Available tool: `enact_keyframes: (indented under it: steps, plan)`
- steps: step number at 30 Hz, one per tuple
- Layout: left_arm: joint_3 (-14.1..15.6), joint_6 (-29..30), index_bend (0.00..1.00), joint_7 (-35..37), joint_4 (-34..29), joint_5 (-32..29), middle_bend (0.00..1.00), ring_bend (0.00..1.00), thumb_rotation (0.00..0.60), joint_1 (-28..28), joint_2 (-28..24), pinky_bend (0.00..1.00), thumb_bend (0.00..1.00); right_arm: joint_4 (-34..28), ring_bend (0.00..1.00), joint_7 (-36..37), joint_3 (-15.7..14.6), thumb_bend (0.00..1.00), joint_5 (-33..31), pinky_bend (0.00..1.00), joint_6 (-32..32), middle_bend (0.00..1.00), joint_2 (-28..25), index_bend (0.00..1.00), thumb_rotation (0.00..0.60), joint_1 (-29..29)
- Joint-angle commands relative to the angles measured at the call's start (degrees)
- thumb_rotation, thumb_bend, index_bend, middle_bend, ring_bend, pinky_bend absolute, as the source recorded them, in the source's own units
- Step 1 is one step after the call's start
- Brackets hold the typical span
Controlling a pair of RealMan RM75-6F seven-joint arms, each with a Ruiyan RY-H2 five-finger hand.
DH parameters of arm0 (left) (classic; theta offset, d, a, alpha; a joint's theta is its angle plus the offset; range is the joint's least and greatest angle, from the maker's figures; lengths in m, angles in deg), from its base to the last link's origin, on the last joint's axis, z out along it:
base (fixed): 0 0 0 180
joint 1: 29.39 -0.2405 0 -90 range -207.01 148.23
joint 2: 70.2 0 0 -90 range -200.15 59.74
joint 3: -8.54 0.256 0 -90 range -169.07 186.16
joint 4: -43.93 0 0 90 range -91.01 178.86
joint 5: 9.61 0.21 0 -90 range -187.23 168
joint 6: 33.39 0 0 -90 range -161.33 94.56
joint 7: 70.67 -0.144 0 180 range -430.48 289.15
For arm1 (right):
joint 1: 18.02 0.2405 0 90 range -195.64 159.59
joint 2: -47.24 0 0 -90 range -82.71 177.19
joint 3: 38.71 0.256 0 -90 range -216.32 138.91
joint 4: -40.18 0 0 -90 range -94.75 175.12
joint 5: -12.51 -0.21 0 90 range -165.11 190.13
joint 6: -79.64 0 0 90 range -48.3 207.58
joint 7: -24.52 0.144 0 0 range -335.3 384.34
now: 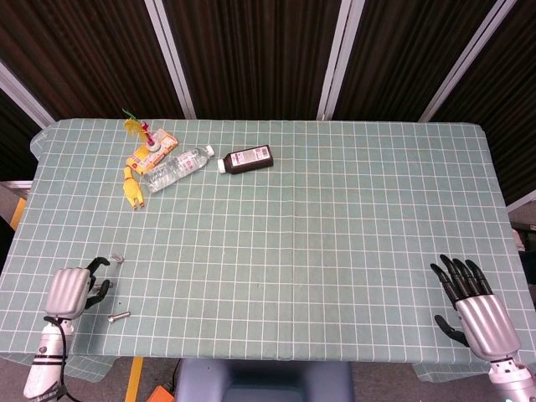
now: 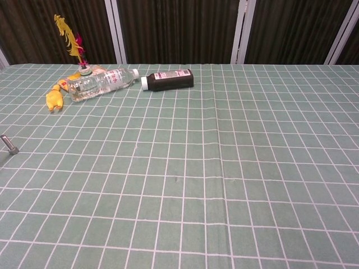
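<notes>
The table (image 1: 335, 218), under a green checked cloth, has both hands held above it at its near edge. The right hand (image 1: 476, 306) is at the near right corner, palm down, fingers spread and straight, holding nothing. The left hand (image 1: 74, 289) is at the near left corner with its fingers curled in and nothing between them. Far beyond the left hand and a little to its right lie the clear water bottle (image 1: 176, 167) and, just right of that, the dark brown bottle (image 1: 246, 159), both on their sides. Beside the clear bottle, on its left, are a yellow packet (image 1: 154, 151), a yellow rubber chicken (image 1: 131, 188) and a feathered shuttlecock (image 2: 76, 42) standing upright. Smallest is a bolt (image 1: 119, 316), on the cloth just beside the left hand, near its lower right and not touching it; the chest view shows another, beyond the left hand's fingertips.
</notes>
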Motion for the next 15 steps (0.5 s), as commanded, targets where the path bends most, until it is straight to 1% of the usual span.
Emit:
enact_keyframes:
  steps: [1,7,15]
  plan:
    - [0.8,-1.4,0.40,-4.6,-2.9,-3.1,1.00,1.00,0.600,-1.8,-1.4,1.00,0.39,0.0,0.00,0.1,-0.1,0.34,0.1,0.00,0.0,0.00,-0.1,0.00,0.600,0.0]
    - [-0.2,-4.8,0.40,-10.4,-3.0,-7.3,1.00,1.00,0.600,-1.4,0.3,1.00,0.39,0.1,0.00,0.5,-0.1,0.34,0.3,0.00,0.3,0.00,-0.2,0.00,0.600,-0.1]
    - [-1.4,-5.4,0.39,-12.6,0.4,-8.4,1.00,1.00,0.600,-0.8,3.9,1.00,0.39,0.2,0.00,0.7,-0.1,0.34,0.6,0.00,0.6,0.00,-0.2,0.00,0.600,-0.2]
